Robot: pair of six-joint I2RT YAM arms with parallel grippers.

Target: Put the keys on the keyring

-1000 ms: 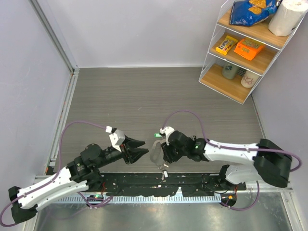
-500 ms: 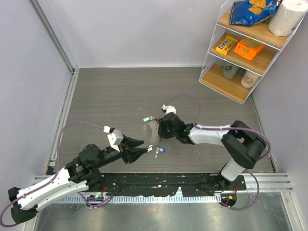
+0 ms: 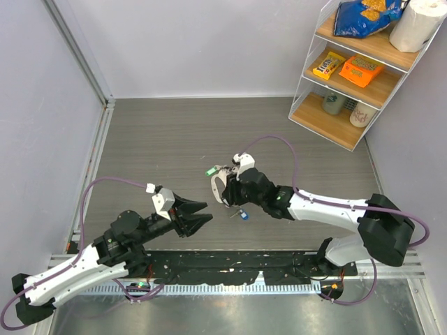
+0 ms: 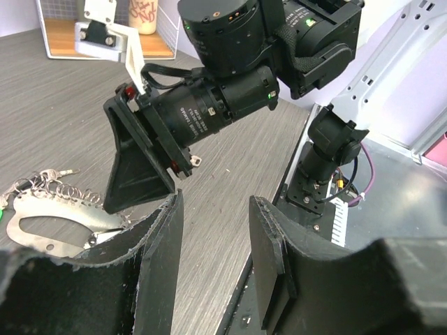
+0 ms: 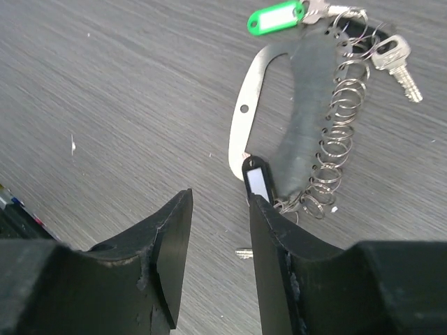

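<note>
The keyring (image 5: 241, 118), a pale grey oval loop with a dark strip and a row of small rings (image 5: 335, 132), lies flat on the wood-grain table. A green-tagged key (image 5: 276, 15) and a bare silver key (image 5: 394, 56) sit at its far end. A dark tag (image 5: 257, 180) rests at its near end, by a small key tip (image 5: 243, 253). My right gripper (image 5: 220, 209) hovers over that near end, open, with only table between its fingers. In the top view the keyring (image 3: 218, 183) lies under the right gripper (image 3: 229, 195). My left gripper (image 3: 199, 213) is open and empty, just left of it.
A black rail (image 3: 230, 269) runs along the near edge by both arm bases. A wire shelf (image 3: 349, 70) with snacks and cups stands at the back right. White walls close the left and back. Purple cables (image 3: 112, 181) loop off both arms.
The right gripper carried the keyring away from the near rail, then set it down on the table and opened its jaws. The left gripper stayed nearly in place.
</note>
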